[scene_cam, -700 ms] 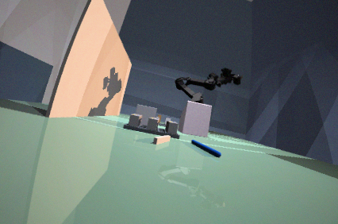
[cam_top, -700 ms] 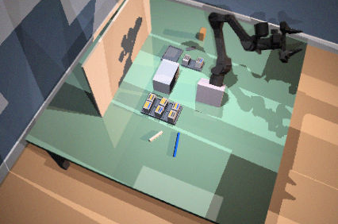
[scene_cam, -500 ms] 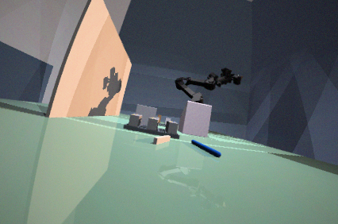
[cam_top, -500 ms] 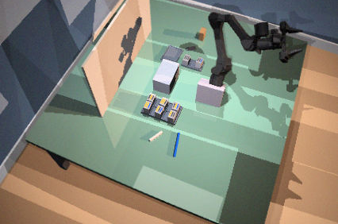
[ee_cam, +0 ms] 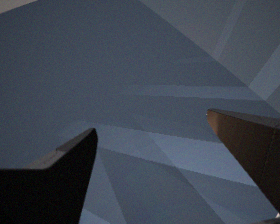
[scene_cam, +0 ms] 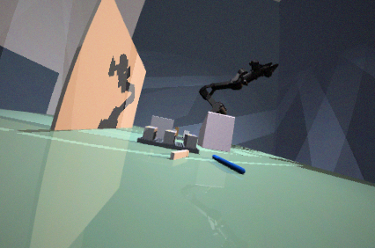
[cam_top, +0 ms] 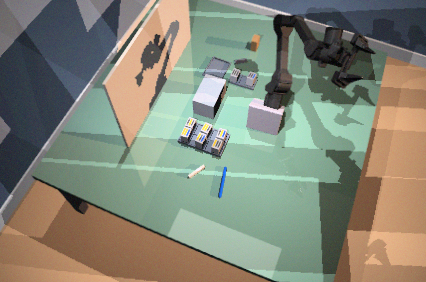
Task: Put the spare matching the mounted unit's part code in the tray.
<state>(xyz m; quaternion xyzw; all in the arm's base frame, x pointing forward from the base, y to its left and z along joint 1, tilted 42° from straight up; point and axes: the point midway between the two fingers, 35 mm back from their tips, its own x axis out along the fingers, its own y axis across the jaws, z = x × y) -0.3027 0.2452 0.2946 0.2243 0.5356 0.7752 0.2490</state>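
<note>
My gripper (cam_top: 365, 65) (scene_cam: 274, 69) (ee_cam: 152, 123) is open and empty, raised beyond the arm's base, far from the parts and pointing away from them. Several small pale units with yellow, blue or dark labels, one of them a front unit (cam_top: 217, 146), stand on a dark rack (cam_top: 200, 148) (scene_cam: 164, 144). A second dark rack (cam_top: 243, 81) holds two pale units, a left one (cam_top: 235, 74) and a right one (cam_top: 251, 78). A flat grey tray (cam_top: 216, 67) lies beside it. No code is readable, and which unit is the mounted one I cannot tell.
A grey box (cam_top: 209, 95) stands between the racks. A tan panel (cam_top: 150, 57) (scene_cam: 101, 76) stands upright on the left. An orange block (cam_top: 255, 42), a pale stick (cam_top: 196, 171) (scene_cam: 180, 155) and a blue rod (cam_top: 222, 182) (scene_cam: 228, 164) lie on the table.
</note>
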